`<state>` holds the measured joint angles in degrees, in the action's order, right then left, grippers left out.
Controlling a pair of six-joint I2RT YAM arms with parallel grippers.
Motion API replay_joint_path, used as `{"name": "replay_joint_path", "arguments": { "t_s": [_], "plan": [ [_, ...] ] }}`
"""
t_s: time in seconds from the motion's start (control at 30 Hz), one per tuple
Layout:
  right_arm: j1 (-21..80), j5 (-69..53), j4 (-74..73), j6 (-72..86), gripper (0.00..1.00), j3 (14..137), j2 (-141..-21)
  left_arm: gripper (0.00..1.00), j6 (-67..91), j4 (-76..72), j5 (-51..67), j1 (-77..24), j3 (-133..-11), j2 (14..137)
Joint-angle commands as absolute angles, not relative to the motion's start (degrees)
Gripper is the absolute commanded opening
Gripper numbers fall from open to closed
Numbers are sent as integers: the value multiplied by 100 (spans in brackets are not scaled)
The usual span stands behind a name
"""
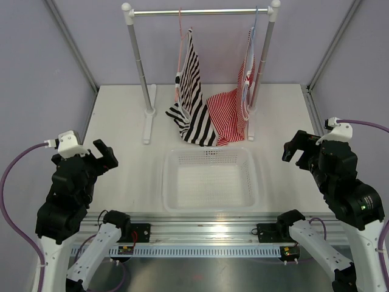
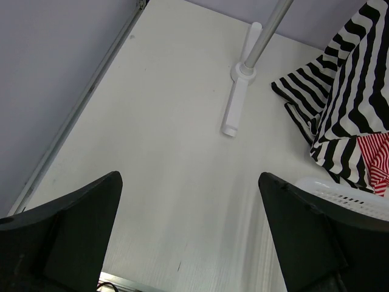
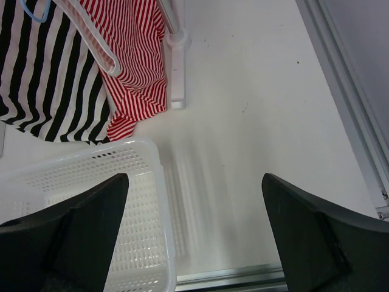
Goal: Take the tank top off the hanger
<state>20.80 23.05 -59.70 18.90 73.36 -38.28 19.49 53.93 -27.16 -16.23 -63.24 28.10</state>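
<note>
The black-and-white striped tank top hangs from a thin pink hanger on the rail, its lower part pooled on the table. It also shows in the left wrist view and the right wrist view. My left gripper is open and empty, high over the table's left, far from the top; its jaws stand wide apart over bare table. My right gripper is open and empty at the table's right.
A red-and-white striped top hangs on a pale blue hanger beside the tank top, their hems touching. A white perforated basket sits in front of the rack. The rack's uprights stand on white feet.
</note>
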Motion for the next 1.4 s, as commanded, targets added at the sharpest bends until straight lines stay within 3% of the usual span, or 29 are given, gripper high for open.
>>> {"name": "replay_joint_path", "arguments": {
  "t_s": [0.0, 0.27, 0.63, 0.87, 1.13, 1.37],
  "plan": [
    [2118, 2365, -5810, 1916, 99, 7365, -3806, 99, 1898, 5107, -2549, -1644, -6486, 2830],
    [2118, 1003, -5292, 2038, 99, 7181, -3683, 99, 1837, 4423, -1524, -1644, -7416, 3760],
    [2118, 571, -5361, 2276, 99, 7102, -3393, 99, 1601, 2947, 324, -1661, -9675, 7317],
    [2118, 440, -5519, 2294, 99, 7005, -3182, 99, 1328, 2224, 589, -1889, -11028, 8891],
    [2118, 255, -5642, 2259, 99, 6978, -3041, 99, 1125, 2943, 142, -2197, -12988, 10510],
    [2118, 343, -5730, 2109, 99, 7075, -3050, 71, 634, 3208, -693, -2557, -13289, 10951]
  ]
}}
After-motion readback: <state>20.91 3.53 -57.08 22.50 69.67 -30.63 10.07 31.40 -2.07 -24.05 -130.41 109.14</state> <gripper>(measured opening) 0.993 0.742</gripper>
